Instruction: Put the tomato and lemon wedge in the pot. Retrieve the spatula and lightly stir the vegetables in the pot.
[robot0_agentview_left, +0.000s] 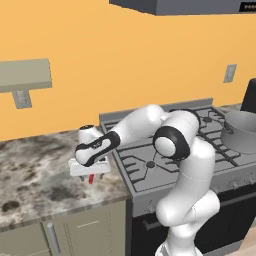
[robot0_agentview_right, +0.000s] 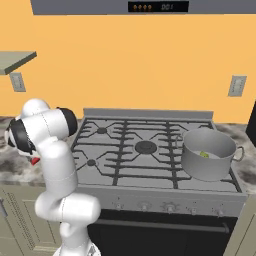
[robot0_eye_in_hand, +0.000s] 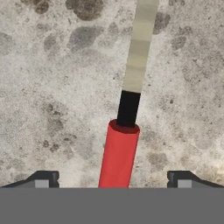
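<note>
On the speckled stone counter (robot0_eye_in_hand: 52, 87), I hold my gripper (robot0_eye_in_hand: 113, 179) low, jaws spread wide, the spatula (robot0_eye_in_hand: 119, 153) lying between them, its red handle ungripped.

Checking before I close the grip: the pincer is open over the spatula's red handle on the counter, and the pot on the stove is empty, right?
Not quite. In the right base view the pot is not empty: a yellow-green lemon wedge lies inside. The rest holds: the open pincer straddles the spatula on the counter.
</note>
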